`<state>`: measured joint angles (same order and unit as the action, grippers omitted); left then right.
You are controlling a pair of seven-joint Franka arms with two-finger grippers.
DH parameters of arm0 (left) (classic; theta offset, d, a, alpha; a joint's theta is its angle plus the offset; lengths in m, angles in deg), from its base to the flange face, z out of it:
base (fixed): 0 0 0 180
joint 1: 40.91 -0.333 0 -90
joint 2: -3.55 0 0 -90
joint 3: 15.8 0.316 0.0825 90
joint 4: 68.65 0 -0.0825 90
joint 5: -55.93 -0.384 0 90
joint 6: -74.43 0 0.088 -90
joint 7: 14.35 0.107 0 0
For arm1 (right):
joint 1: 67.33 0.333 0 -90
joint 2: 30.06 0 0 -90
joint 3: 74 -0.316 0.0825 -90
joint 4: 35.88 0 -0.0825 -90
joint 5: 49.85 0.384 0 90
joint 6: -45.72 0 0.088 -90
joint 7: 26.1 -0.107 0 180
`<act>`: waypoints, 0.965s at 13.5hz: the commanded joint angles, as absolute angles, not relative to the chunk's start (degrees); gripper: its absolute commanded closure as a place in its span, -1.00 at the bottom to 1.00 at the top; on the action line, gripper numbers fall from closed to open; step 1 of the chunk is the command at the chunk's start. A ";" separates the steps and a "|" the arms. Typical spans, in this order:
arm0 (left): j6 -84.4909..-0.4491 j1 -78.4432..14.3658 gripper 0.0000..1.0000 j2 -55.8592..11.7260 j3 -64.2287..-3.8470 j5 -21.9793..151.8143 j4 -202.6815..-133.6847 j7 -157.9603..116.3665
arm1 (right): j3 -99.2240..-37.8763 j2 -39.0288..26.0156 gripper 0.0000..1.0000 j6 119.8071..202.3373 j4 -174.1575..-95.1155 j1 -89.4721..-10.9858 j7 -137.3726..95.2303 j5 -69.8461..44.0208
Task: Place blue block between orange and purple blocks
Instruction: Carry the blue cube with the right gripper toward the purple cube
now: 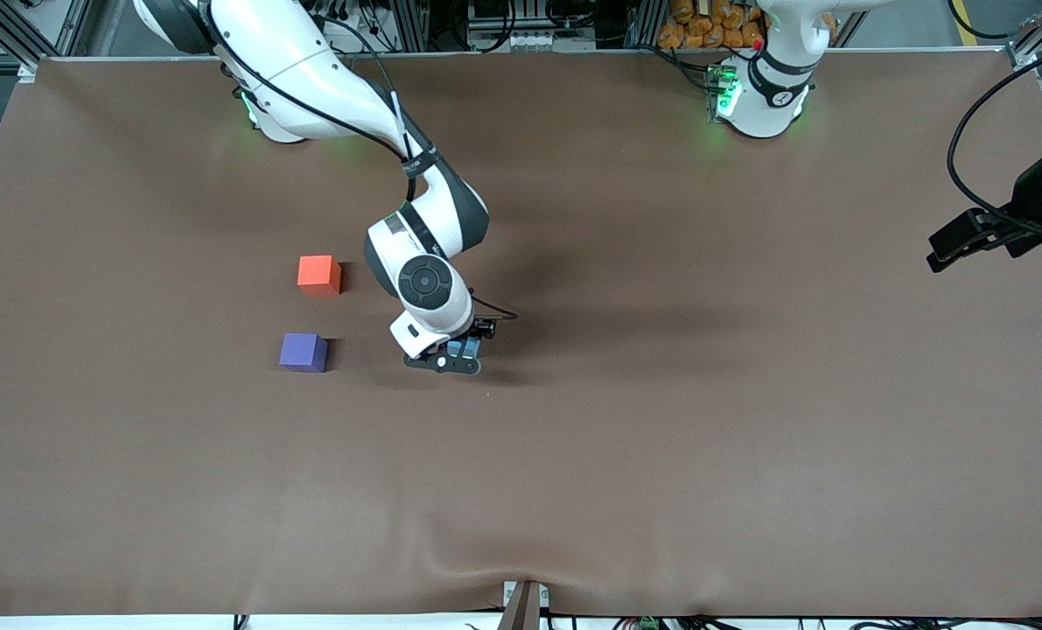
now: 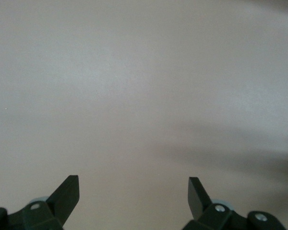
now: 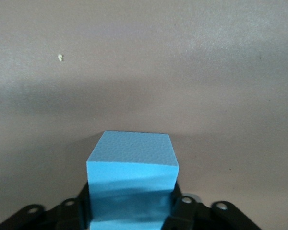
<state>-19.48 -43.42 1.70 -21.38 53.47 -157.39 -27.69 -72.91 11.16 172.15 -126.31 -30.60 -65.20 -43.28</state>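
Two arms are working at a brown bench (image 1: 660, 455). Right hand (image 1: 461, 352) is sitting low at the bench surface, near the middle of the bench, fingers drawn in tight on the blue block (image 3: 132, 179); in the right wrist view the block is filling the gap between the two black fingers (image 3: 182, 208), its top face standing clear above them. From the front camera only a sliver of blue is showing between the fingers.

Orange block (image 1: 318, 273) and purple block (image 1: 303, 352) are both resting on the bench, toward the right arm's end from that hand and well apart from it. Orange is lying farther from the front camera than purple, with a bare gap between them; purple is sitting about level with the hand.

Left hand (image 1: 967, 238) is waiting, hanging over the left arm's end of the bench, well apart from all three blocks. Left wrist view is showing its fingers (image 2: 67, 194) spread wide, nothing between them, only bare bench below.
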 commanded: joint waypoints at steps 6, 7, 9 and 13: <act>-23.13 -42.15 -1.00 0.13 -21.78 54.17 -158.12 -27.00 | -71.98 0.63 0.07 156.84 -125.70 -36.20 -59.79 -43.96; -23.04 -42.06 -1.00 0.21 -22.04 54.25 -158.21 -27.00 | -72.06 -0.86 0.07 154.46 -126.14 -38.39 -57.42 -43.96; -23.04 -42.06 -1.00 0.22 -22.04 54.26 -158.29 -27.00 | -71.11 -4.63 0.07 153.03 -129.80 -40.07 -54.68 -44.83; -22.95 -42.06 -1.00 0.22 -22.48 54.17 -158.56 -27.00 | -70.48 -11.06 0.08 159.32 -143.15 -47.54 -40.81 -45.80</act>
